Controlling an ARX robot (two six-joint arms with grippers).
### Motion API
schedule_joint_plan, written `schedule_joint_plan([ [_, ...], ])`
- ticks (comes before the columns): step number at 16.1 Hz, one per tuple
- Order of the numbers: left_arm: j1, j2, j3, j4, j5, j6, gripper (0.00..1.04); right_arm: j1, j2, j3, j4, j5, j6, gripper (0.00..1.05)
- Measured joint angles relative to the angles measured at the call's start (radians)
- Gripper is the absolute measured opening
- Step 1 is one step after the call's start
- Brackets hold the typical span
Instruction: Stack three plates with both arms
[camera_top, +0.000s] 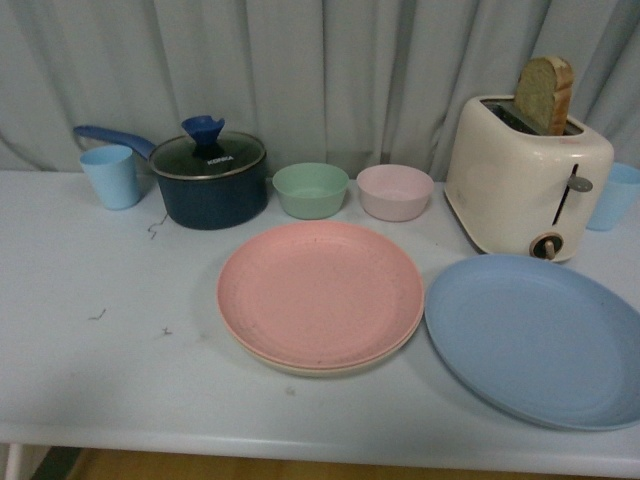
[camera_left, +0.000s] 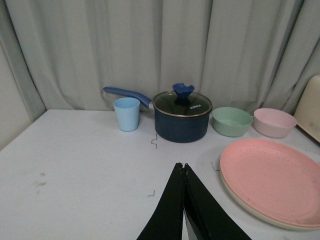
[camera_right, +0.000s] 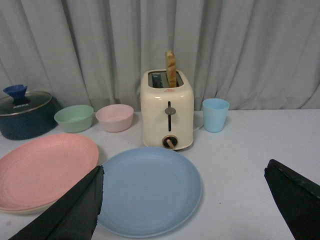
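The pink plate lies on the beige plate, of which only the rim shows, at the table's middle. The light blue plate lies alone to their right, in front of the toaster. Neither arm shows in the front view. In the left wrist view my left gripper is shut and empty above bare table, left of the pink plate. In the right wrist view my right gripper is open wide and empty, with the blue plate by one fingertip and the pink plate left of the blue one.
At the back stand a light blue cup, a dark blue lidded pot, a green bowl, a pink bowl, a cream toaster holding bread, and a second blue cup. The table's front edge is near.
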Motion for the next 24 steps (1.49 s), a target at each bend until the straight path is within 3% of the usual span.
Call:
schedule_joint_plan([
  [12, 0.000, -0.252, 0.000, -0.249, 0.000, 0.000, 0.02, 0.000, 0.000, 0.000, 0.000, 0.000, 0.000, 0.98],
  [14, 0.000, -0.372, 0.000, -0.425, 0.003, 0.000, 0.02, 0.000, 0.000, 0.000, 0.000, 0.000, 0.000, 0.98],
  [18, 0.000, -0.426, 0.000, -0.434, 0.000, 0.000, 0.03, 0.000, 0.000, 0.000, 0.000, 0.000, 0.000, 0.98],
  [24, 0.000, -0.427, 0.000, -0.432, 0.000, 0.000, 0.55, 0.000, 0.000, 0.000, 0.000, 0.000, 0.000, 0.98],
])
